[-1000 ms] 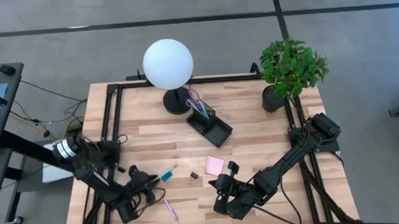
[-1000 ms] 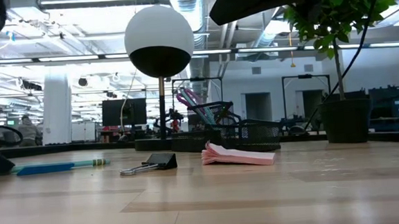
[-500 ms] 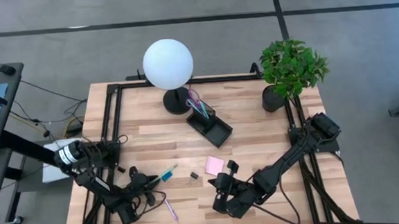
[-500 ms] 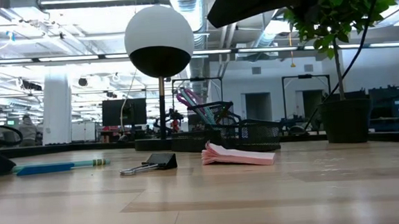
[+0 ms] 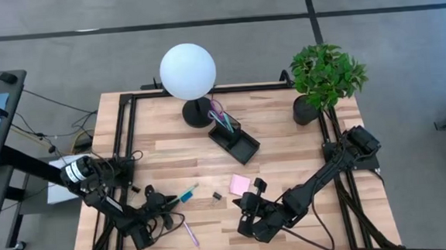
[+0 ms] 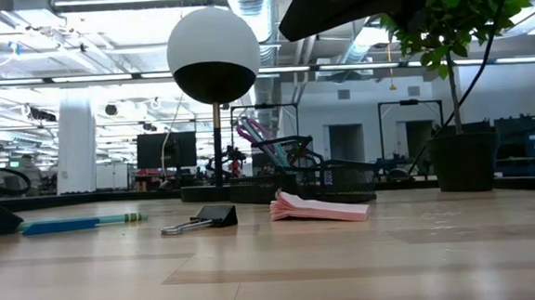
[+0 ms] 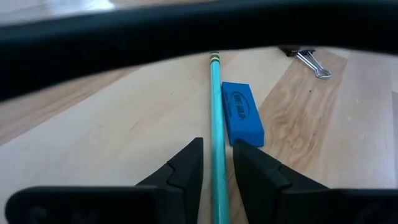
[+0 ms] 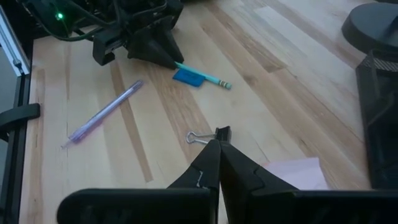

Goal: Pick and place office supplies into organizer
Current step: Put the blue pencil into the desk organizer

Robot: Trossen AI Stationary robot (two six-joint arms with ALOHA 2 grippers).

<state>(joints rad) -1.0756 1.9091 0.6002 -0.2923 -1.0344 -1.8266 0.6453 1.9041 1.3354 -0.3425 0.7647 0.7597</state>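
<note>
A teal pencil (image 5: 187, 195) lies flat on the table beside a small blue block (image 7: 242, 112). My left gripper (image 7: 216, 163) is low over the pencil's left part, open by a narrow gap, with one finger on each side of the pencil (image 7: 216, 106). My right gripper (image 8: 217, 152) is shut and hovers above the black clip (image 8: 208, 135), next to the pink sticky-note pad (image 5: 240, 184). A purple pen (image 5: 191, 234) lies near the table's near edge. The black organizer (image 5: 234, 137) stands by the lamp, with pens and purple-handled scissors (image 6: 252, 132) sticking out of its cup section.
A white globe lamp (image 5: 188, 71) on a round black base and a potted plant (image 5: 325, 76) stand along the far side. A black frame rail (image 5: 130, 123) runs around the table top. Bare wood lies between the organizer and the items near the grippers.
My left arm's rear section has sunk slightly toward the near edge, while its gripper has stayed at the teal pencil. The pencil, clip and pad have not moved.
</note>
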